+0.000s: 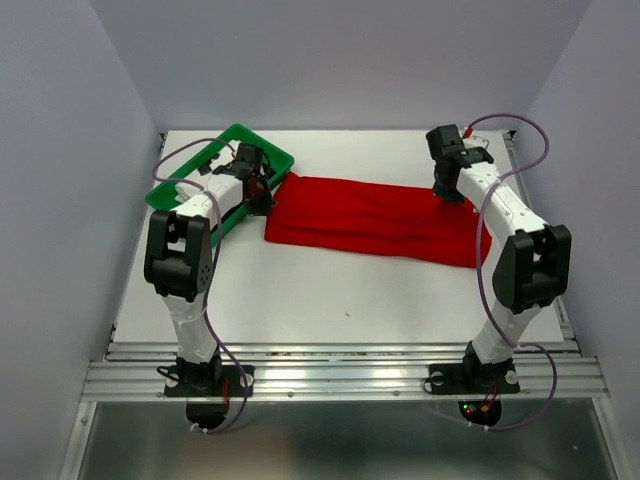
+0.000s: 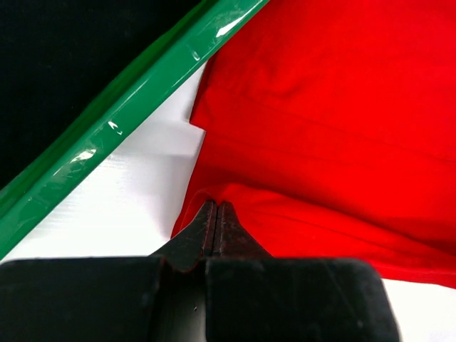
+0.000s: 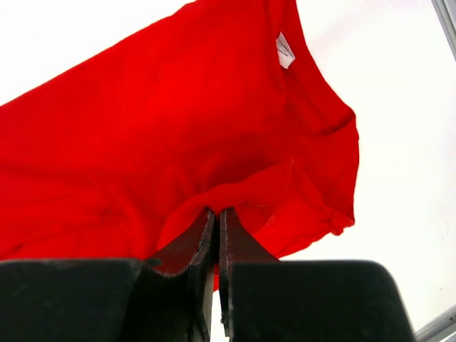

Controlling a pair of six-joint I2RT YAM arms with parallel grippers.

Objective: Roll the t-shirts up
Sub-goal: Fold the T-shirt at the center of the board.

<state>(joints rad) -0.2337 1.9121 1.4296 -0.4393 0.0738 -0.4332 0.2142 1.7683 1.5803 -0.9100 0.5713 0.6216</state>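
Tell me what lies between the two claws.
Only the red shirt: it spans from the left claw to the right claw, and each pinches one end. The top view shows it.

White links, bulky black joints and looping grey-purple cables [image 1: 481, 265] make up the left arm [image 1: 180, 250] and right arm [image 1: 505, 210], each ending in matte-black tapered fingers: left gripper [image 2: 216, 205], right gripper [image 3: 217, 210].
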